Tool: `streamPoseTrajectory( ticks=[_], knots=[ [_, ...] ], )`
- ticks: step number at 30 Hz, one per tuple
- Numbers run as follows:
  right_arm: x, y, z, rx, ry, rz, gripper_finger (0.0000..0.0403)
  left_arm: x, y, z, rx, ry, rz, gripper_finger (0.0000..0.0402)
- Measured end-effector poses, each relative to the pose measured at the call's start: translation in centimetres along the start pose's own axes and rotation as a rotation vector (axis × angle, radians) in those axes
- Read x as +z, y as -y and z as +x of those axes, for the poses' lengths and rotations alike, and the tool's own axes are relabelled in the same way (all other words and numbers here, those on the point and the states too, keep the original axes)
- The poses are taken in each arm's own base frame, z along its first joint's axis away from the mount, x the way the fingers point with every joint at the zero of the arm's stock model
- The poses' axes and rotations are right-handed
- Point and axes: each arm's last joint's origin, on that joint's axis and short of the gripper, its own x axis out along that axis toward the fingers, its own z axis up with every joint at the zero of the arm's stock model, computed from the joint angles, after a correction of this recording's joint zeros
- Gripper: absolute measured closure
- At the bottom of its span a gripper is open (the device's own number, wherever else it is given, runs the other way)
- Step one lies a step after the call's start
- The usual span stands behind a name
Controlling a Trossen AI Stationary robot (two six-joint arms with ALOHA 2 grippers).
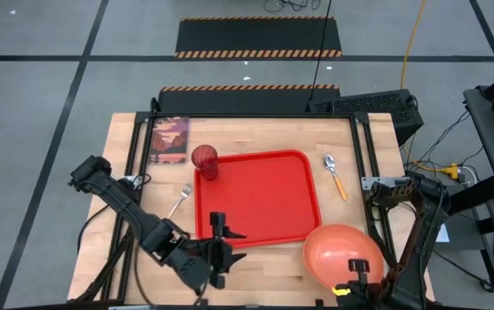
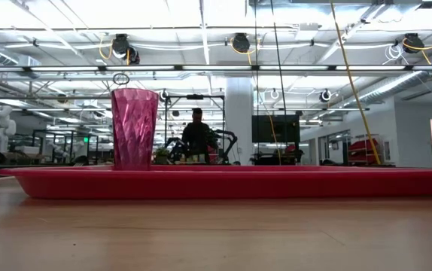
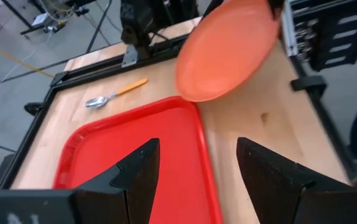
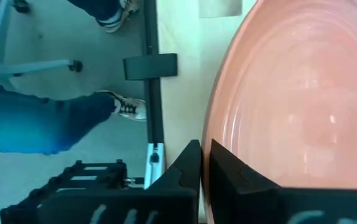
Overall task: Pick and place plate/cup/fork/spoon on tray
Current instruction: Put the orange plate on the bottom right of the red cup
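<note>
Right gripper (image 1: pixel 350 291) has its fingers pinched on the plate's (image 1: pixel 343 255) rim, holding it tilted above the desk (image 1: pixel 359 155), just off the tray's (image 1: pixel 260 196) near right corner. I'd carry it level over the tray's bare middle, clear of the cup (image 1: pixel 205 161), then lower before letting go. Left gripper (image 3: pixel 197 180) is moving, half open, at the tray's near edge.

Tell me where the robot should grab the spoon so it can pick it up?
Probably by the thin orange handle, coming straight down from above. The spoon lies flat on the wood beside the tray, touching nothing, so two fingers could close across the narrow handle. Its rounded metal bowl is wider and likely slippery. The right gripper already holds the plate, so it isn't free.
</note>
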Motion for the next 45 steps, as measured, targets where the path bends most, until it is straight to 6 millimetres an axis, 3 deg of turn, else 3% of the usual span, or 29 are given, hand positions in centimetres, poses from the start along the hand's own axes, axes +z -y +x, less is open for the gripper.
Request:
streamPoseTrajectory(
  ticks=[9,20,33,40,45],
  knots=[
    [2.1,1.6,-1.5,-0.096,0.023,-0.059,0.0402,-0.8,1.6,-1.7,-0.029,-0.027,0.051,0.0186],
    [7.2,5.3,-1.0,-0.206,0.051,-0.211,0.0402,-2.0,1.2,-3.1,0.059,-0.109,0.079,0.0186],
    [13.5,10.5,-0.5,-0.3,0.11,-0.377,0.0402,-4.2,1.1,-6.4,0.163,-0.204,-0.018,0.0186],
    [16.7,12.6,-0.3,-0.284,0.225,-0.408,0.0402,-6.1,1.4,-6.7,0.244,-0.208,-0.02,0.0186],
    [18.0,14.0,1.3,-0.282,0.266,-0.431,0.0403,-6.6,1.4,-6.6,0.248,-0.222,-0.055,0.0186]
  ],
)
